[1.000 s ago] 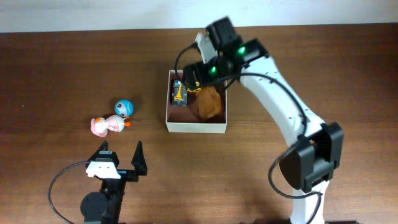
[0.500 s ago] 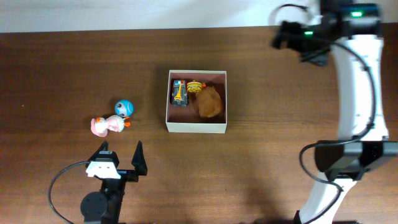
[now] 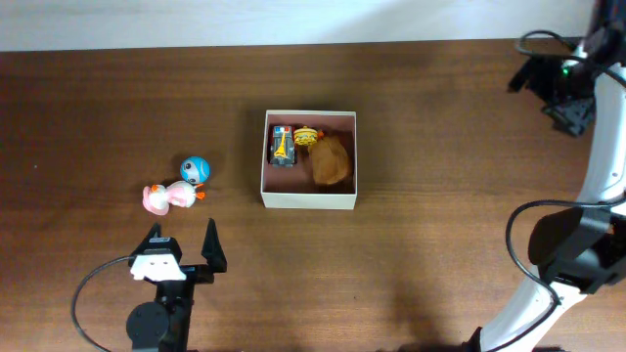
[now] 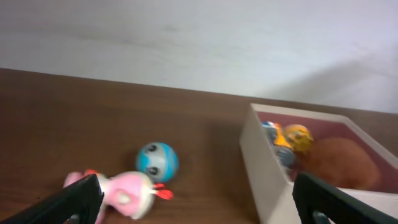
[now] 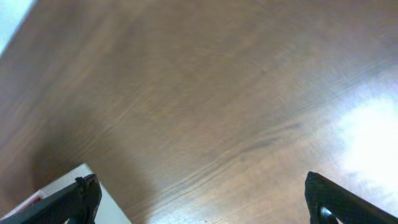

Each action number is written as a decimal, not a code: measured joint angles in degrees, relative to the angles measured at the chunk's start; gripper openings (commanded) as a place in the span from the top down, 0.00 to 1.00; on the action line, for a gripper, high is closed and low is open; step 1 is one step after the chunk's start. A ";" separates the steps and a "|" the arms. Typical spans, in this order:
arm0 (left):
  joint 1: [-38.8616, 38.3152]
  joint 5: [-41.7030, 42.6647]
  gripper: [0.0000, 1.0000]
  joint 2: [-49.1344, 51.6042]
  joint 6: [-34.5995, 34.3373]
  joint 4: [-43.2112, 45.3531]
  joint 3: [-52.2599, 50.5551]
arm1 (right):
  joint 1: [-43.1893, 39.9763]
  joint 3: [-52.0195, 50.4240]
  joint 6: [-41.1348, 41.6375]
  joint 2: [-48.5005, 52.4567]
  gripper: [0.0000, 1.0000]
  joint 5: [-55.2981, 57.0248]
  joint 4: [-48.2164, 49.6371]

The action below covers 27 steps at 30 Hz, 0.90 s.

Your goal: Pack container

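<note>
Brown wooden table (image 3: 98,117), everything sits on it. Right arm (image 3: 608,147), white with black joints, is up at the far right edge. Right jaws are released: the wrist view shows both fingertips (image 5: 74,199) far apart with only bare table (image 5: 217,93) between them, nothing held. Left arm (image 3: 156,313) is low at the near edge. Left jaws are released too, black fingers (image 4: 78,202) spread wide and empty, pointing across the table.

Container (image 3: 308,200): square, shallow, no lid, cream outer walls, pinkish inside. It sits ahead of the left jaws and off to their right side, apart from them, and well apart from the right jaws. In the left wrist view its near wall (image 4: 264,168) is just inside the right finger.

Inside the container is a brown lump toy (image 3: 331,161), on the side farther from the left jaws. Pink duck-like toy (image 3: 161,198) lies on the table outside the container, ahead of the left jaws, nearest the left finger. Blue round toy (image 3: 195,170) is just beside the pink one, a bit farther ahead and between the finger lines. A small blue-yellow car toy (image 3: 282,145) is in the container along the wall nearest the left jaws. A small yellow-orange round toy (image 3: 310,137) sits next to the car, at the far wall.
</note>
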 measured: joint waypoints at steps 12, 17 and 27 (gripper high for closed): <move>-0.15 20.70 0.00 0.22 4.39 5.11 1.07 | -1.16 -3.32 4.22 0.00 0.01 0.04 -0.15; -0.15 19.15 0.00 8.85 6.12 -7.30 10.60 | -1.16 -3.34 4.46 0.00 0.01 0.22 -0.13; -0.15 14.21 0.00 47.08 9.14 -28.81 54.14 | -1.16 -3.41 4.90 0.00 0.01 0.44 -0.17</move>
